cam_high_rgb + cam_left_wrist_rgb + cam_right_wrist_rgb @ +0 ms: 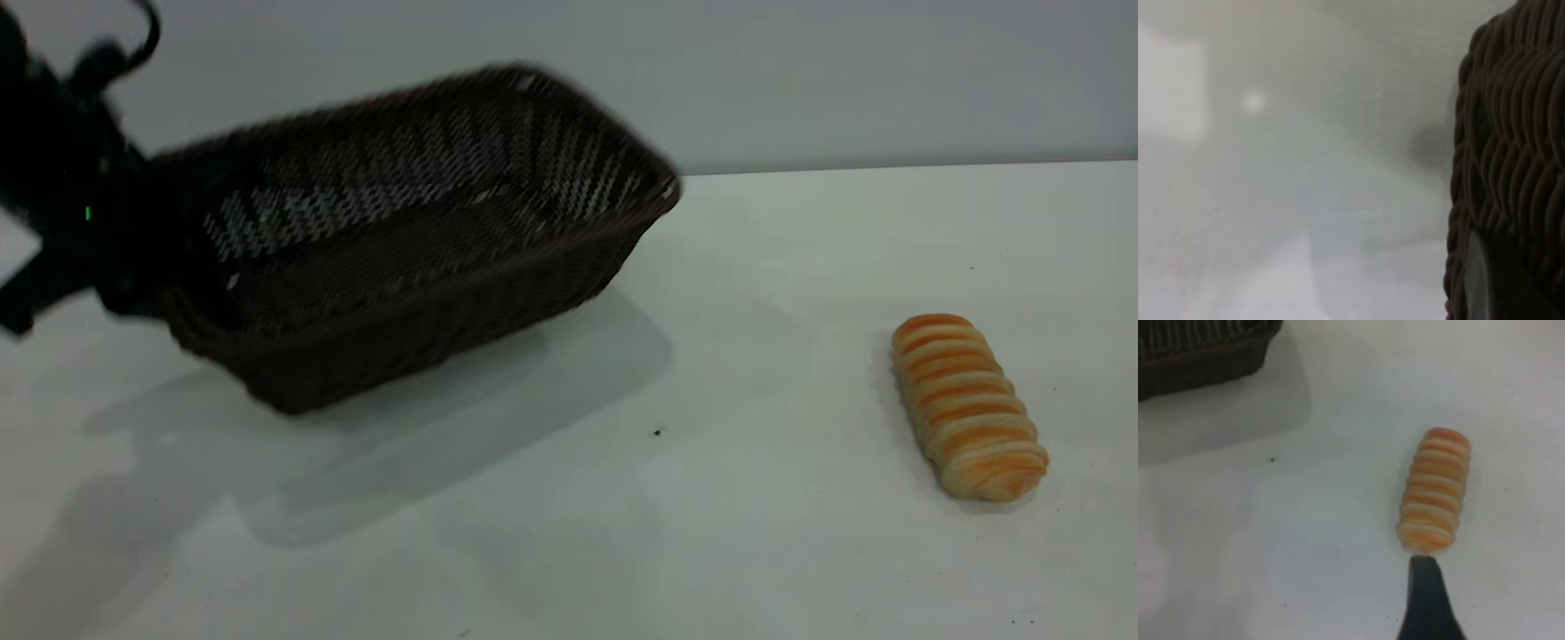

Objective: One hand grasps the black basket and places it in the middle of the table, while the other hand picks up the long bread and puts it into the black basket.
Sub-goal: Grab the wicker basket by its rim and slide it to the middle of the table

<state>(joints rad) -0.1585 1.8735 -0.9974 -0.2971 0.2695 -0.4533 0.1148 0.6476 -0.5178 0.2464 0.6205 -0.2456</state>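
The black basket (418,240) hangs tilted above the counter (693,498) at its left side, its far end raised and its shadow spread beneath; it is empty. The left tool (133,267) holds the basket by its near-left rim (the wrist view shows a dark finger (1498,280) pressed against the braided weave), so the step in hand is judged to be carrying the basket toward the counter's middle. The long bread (969,404) lies flat on the counter, well apart to the right, ridged side up. The right tool hovers high above the counter; only one fingertip (1426,600) shows, so its opening cannot be told. Next, the basket calls for levelling and setting down at centre before the right tool straddles the bread across its narrow width.
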